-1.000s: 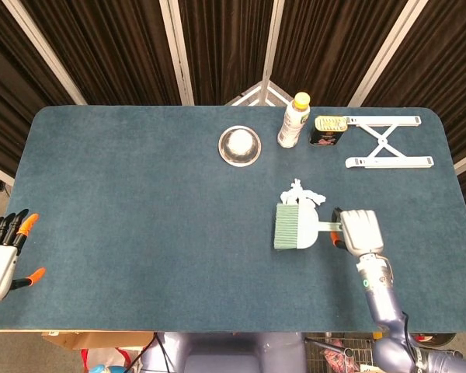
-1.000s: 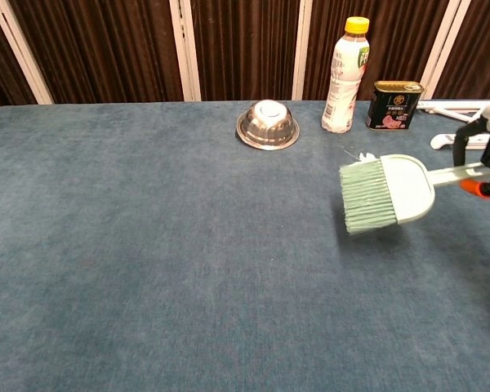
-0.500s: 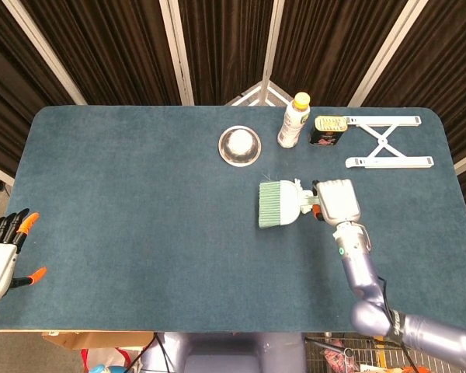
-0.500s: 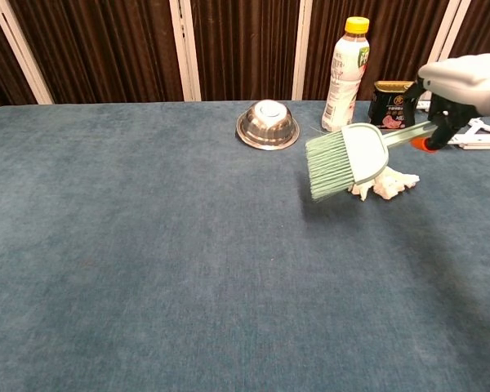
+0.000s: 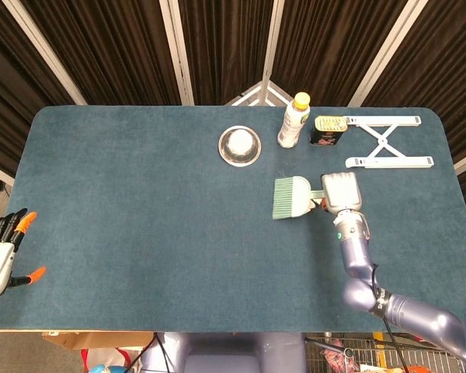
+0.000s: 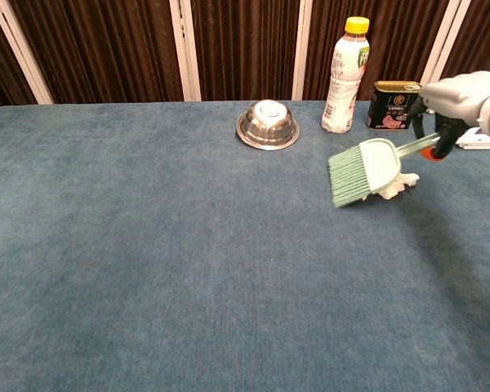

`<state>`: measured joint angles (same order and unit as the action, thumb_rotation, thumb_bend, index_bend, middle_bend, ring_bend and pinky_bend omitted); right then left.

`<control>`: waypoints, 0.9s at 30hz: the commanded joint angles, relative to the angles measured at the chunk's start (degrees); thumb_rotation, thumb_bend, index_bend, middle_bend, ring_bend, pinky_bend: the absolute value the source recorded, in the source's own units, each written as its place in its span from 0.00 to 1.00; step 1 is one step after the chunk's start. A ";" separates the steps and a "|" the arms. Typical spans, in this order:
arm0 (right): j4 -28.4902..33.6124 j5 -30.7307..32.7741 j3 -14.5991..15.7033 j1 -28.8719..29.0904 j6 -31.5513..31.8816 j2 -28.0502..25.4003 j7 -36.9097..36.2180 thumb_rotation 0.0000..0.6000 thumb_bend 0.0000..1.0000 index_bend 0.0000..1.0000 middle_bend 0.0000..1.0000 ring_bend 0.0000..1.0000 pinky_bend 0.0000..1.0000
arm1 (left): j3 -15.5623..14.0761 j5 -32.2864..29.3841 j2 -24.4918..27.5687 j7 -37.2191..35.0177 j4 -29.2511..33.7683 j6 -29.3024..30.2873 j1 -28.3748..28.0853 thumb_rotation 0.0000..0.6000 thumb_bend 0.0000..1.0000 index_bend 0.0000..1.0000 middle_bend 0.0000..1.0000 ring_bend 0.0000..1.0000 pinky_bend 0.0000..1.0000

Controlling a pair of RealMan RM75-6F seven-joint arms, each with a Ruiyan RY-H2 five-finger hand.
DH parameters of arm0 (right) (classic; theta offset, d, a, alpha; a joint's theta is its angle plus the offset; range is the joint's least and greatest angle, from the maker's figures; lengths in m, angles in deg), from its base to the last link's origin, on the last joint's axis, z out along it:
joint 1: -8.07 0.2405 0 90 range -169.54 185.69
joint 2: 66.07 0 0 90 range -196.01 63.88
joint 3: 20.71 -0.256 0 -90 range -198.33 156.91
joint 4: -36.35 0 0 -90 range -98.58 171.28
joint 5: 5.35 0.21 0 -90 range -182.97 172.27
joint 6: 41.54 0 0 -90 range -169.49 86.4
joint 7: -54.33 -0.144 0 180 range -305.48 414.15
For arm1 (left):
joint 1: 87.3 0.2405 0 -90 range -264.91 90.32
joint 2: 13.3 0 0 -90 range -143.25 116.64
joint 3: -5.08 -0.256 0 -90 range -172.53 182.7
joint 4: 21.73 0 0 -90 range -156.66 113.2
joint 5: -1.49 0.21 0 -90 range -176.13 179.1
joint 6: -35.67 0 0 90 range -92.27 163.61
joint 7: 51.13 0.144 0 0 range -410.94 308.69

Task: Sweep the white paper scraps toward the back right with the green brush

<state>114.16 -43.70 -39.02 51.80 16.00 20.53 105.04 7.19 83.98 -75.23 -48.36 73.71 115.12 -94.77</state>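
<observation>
The green brush (image 5: 293, 196) (image 6: 361, 170) lies with its bristles pointing left, right of the table's middle. My right hand (image 5: 341, 192) (image 6: 464, 96) grips its handle from the right. The white paper scraps (image 6: 402, 181) peek out just behind and right of the brush head in the chest view; the head view hides them under the brush and hand. My left hand (image 5: 1, 255) hovers off the table's front left corner, fingers spread and holding nothing.
A steel bowl (image 5: 240, 145) (image 6: 267, 125) sits upside down behind the middle. A yellow-capped bottle (image 5: 293, 120) (image 6: 345, 75) and a dark tin (image 5: 329, 129) (image 6: 394, 105) stand at the back right. A white folding stand (image 5: 388, 141) lies beside them.
My right hand carried the brush forward-to-back over the scraps, then shifted it slightly right. The scraps are now mostly behind the brush head. My left hand stayed where it was.
</observation>
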 commanded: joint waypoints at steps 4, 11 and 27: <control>-0.52 1.12 1.08 -1.49 1.61 -4.76 0.26 1.00 0.49 0.80 0.95 0.97 0.90 | -0.19 0.25 0.21 -0.36 0.23 0.28 0.21 1.00 0.00 0.00 0.00 0.00 0.00; 0.21 3.47 1.90 -4.07 3.28 -11.72 0.76 1.00 0.49 0.80 0.95 0.97 0.90 | -0.41 0.95 0.40 -0.70 0.66 0.78 0.39 1.00 0.00 0.00 0.00 0.00 0.00; 14.54 0.19 1.18 -3.70 6.16 -19.49 -0.97 1.00 0.49 0.80 0.95 0.97 0.90 | -0.56 1.58 0.01 0.30 1.21 0.07 -0.28 1.00 0.00 0.00 0.00 0.00 0.00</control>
<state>126.70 -42.45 -38.44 47.47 21.35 0.63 103.47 6.63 85.54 -75.20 -48.07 74.91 115.21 -95.03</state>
